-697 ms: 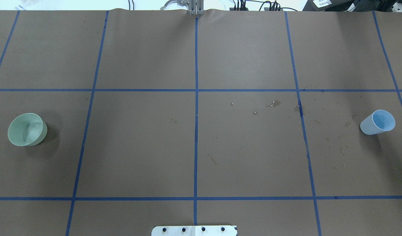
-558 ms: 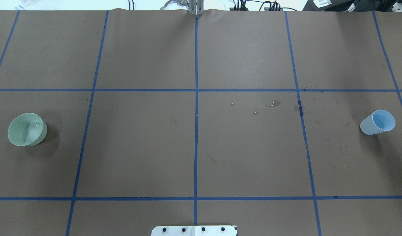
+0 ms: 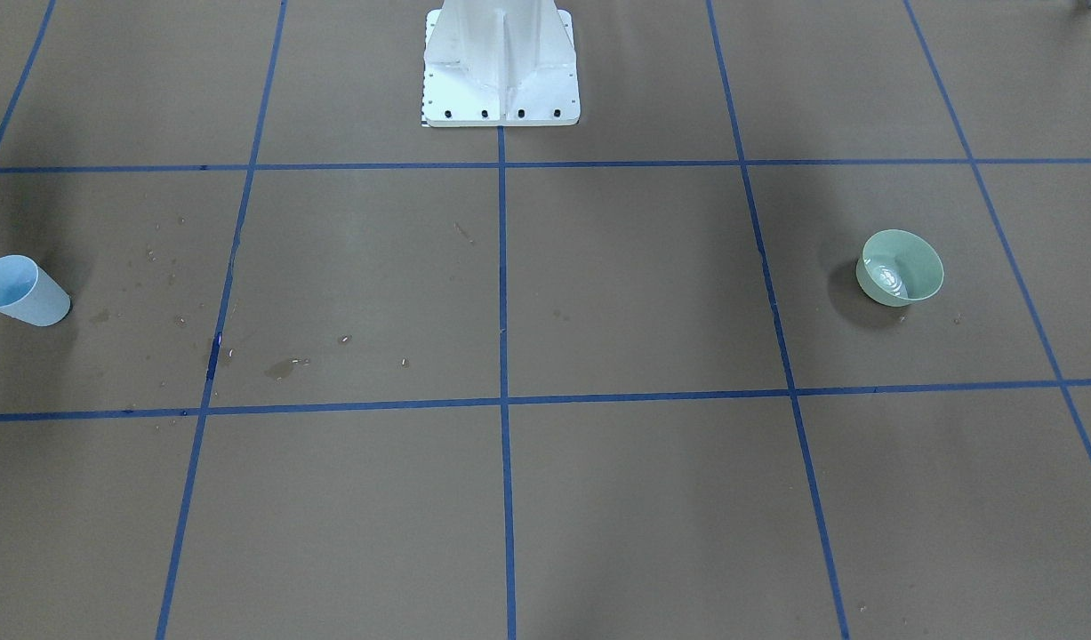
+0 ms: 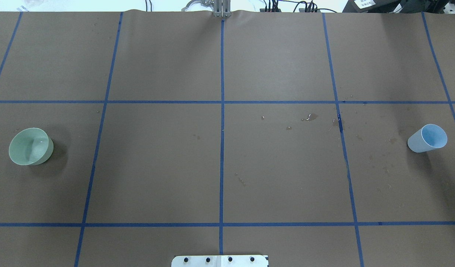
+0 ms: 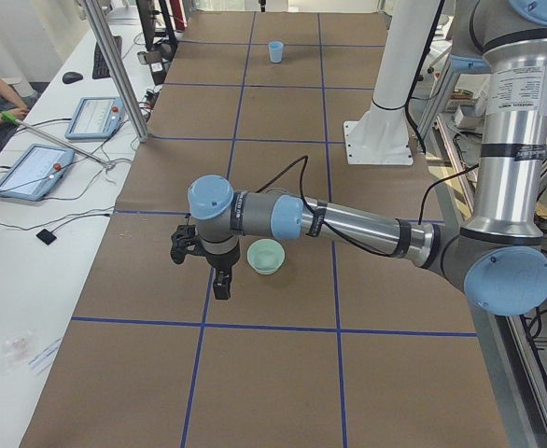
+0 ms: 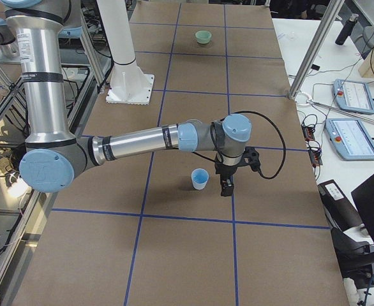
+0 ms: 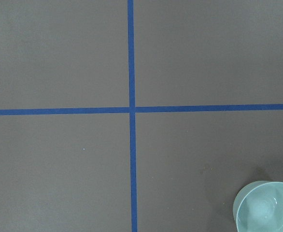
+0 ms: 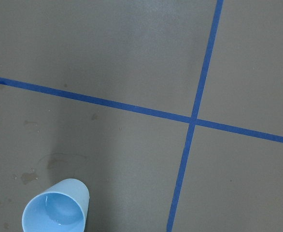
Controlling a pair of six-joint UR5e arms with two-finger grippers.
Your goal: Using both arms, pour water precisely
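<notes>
The bench [image 4: 279, 178] is covered in brown paper marked off by blue tape lines [image 4: 221, 148]. The robot's white pedestal [image 3: 501, 62] is bolted at its edge. A pale green bowl [image 3: 874, 293] stands upright far out on the robot's left, and a light blue cup [image 4: 416, 144] stands upright far out on its right, well apart from the bowl. The water [image 3: 885, 277] lies in the bottom of the bowl as pale ripples, and the right wrist view shows a shallow glinting layer in the cup too. Small drops and damp stains [image 4: 310, 117] dot the paper between the middle of the bench and the cup.

The left arm [image 5: 348, 222] reaches out high over the bench, its pincer [image 5: 220, 283] pointing down from well above, off to the side of the bowl. The right arm [image 6: 142, 141] reaches out the same way, its pincer [image 6: 226, 186] pointing down from well above, off to the side of the cup. Both pincers appear only in the side views, so I cannot tell whether either is clenched or released.
</notes>
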